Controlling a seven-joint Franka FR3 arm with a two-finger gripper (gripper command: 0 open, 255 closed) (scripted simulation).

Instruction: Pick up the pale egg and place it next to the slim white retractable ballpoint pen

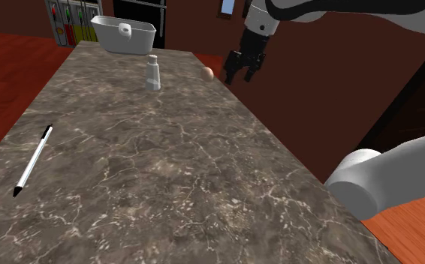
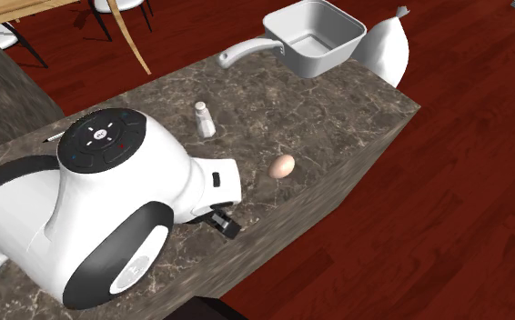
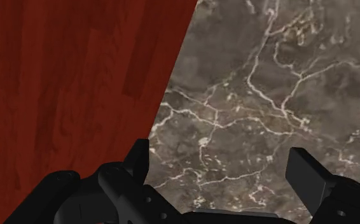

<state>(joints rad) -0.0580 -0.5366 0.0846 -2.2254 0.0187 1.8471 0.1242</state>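
Shoulder view: moderate, even light. Countertop (image 1: 166, 165) uniform mid-grey from near edge to far, veins pale. Floor (image 1: 410, 236) bright orange-red at that view's lower right, deeper red at upper left; maroon surface (image 1: 316, 82) beyond countertop is dimmest zone.

Second exterior view: brighter overall. Arm (image 2: 110, 209) white shell shaded smoothly toward underside. Egg (image 2: 282, 166) paler on top, darker below. Countertop side face darker than top.

Wrist view: gripper (image 3: 220, 162) matte black, faint grey edge highlights on fingers (image 3: 309, 178). Floor saturated dark red.
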